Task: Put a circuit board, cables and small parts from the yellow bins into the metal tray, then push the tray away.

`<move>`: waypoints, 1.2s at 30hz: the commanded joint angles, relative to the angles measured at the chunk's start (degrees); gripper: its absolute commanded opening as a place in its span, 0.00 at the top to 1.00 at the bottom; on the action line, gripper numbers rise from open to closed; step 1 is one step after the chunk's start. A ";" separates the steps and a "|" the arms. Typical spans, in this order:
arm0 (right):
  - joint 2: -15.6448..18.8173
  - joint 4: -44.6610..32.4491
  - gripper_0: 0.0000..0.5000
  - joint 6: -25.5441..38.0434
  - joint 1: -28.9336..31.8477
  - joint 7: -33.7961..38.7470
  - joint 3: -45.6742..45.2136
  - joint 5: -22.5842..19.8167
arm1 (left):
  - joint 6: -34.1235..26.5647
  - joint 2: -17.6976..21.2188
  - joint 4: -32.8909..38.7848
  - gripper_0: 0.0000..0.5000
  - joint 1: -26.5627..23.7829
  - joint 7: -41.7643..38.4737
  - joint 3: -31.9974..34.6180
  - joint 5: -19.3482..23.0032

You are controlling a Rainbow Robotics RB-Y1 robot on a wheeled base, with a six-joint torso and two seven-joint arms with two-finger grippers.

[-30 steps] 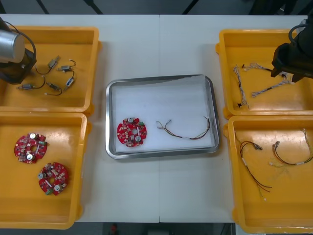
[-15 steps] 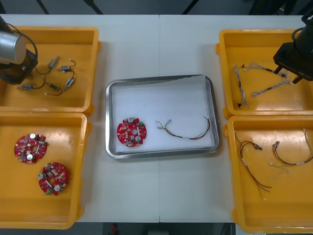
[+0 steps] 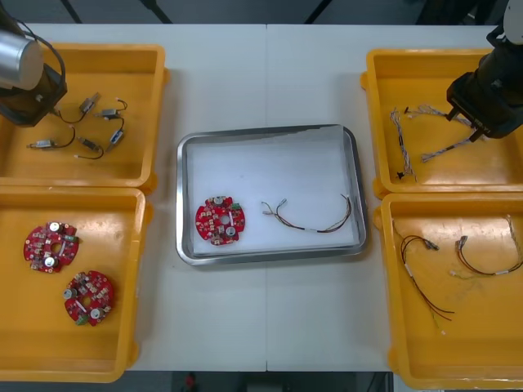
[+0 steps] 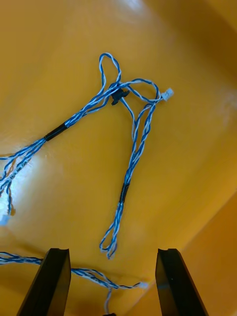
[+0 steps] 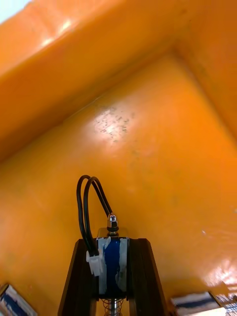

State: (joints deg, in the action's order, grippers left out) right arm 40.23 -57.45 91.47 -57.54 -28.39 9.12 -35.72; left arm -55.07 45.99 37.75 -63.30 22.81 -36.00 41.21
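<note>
Left hand [image 5: 112,243] is pinching small metal part [image 5: 113,261]; right hand [image 4: 112,253], spread wide, is risking snagging two twisted blue-and-white cables [image 4: 135,148].

Between left fingers [image 5: 79,281]: part [image 5: 112,261], its wire loop [image 5: 85,207] ahead of the tips. On bin floor [image 4: 197,74] ahead of right fingers [image 4: 52,281]: cable [image 4: 133,148]. A second cable [image 4: 89,276] crosses between them.

Left claw [image 5: 112,243] has shifted slightly farther off; right claw [image 4: 111,252] edged leftward.
</note>
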 commanded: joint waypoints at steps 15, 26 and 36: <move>-2.26 8.24 0.00 -6.22 -2.31 5.27 -8.07 -1.63 | -21.57 9.65 19.73 1.00 0.02 3.64 6.56 3.62; -2.88 9.47 0.00 -12.11 1.29 4.31 -8.16 -6.11 | -33.52 12.90 31.42 1.00 0.02 1.10 9.98 10.56; -3.05 9.47 0.00 -12.90 3.31 4.57 -6.84 -5.59 | -35.80 12.81 46.37 1.00 3.54 -14.73 9.98 12.94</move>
State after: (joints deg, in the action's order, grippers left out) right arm 37.48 -47.08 78.93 -54.96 -24.41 2.48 -41.26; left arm -90.17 56.11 78.48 -61.74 19.48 -27.74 53.60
